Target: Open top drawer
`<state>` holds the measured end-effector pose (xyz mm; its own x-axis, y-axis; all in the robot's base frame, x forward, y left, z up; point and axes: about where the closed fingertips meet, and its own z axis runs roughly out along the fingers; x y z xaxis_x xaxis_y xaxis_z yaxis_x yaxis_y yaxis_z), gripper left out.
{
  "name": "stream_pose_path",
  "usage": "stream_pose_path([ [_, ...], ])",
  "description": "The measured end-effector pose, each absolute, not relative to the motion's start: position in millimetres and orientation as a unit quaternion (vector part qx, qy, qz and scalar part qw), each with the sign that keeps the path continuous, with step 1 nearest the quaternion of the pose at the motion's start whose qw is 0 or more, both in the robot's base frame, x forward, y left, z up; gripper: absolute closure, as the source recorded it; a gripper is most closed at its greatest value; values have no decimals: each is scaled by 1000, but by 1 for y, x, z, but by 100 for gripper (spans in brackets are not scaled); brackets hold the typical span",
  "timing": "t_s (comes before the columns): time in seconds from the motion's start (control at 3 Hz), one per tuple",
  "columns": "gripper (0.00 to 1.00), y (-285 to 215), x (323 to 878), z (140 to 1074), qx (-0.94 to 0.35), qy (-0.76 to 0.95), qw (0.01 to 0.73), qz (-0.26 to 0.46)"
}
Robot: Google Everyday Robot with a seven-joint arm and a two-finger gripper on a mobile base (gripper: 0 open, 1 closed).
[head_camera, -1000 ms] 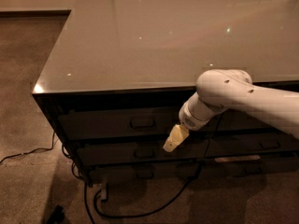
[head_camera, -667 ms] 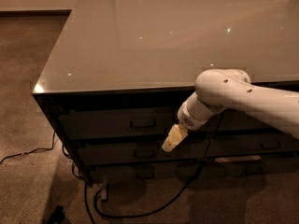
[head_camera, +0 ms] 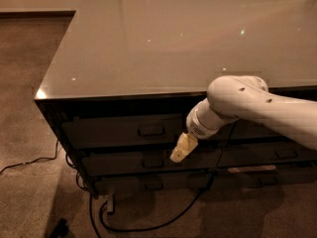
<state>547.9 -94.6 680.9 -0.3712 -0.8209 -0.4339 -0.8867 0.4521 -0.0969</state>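
Well, from where I stand the white arm (head_camera: 257, 105) reaches in from the right, across the front of the dark cabinet (head_camera: 52, 115); its pale, yellowish gripper (head_camera: 182, 149) points down and to the left, held in front of the drawer fronts; whether it is clenched or released I cannot tell, and it grasps nothing that I can see. The top drawer (head_camera: 109, 132) sits just under the edge of the glossy tabletop (head_camera: 173, 43), in the left column, and it looks shut; its small bar handle (head_camera: 151, 131) is centred on the front. The gripper hangs to the right of that handle and a little lower, about level with the seam between this drawer and the shallower drawer (head_camera: 119, 163) beneath; it is near the handle but apart from it. Down on the brown floor (head_camera: 29, 108) a black cable (head_camera: 163, 222) loops out from under the cabinet.
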Motion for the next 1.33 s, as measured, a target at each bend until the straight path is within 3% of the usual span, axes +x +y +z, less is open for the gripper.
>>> stream_pose_path([
  [0.67,0,-82,544,701,-601,758,250,33],
  [1.33,0,-88,563,663,-629,751,198,-5],
])
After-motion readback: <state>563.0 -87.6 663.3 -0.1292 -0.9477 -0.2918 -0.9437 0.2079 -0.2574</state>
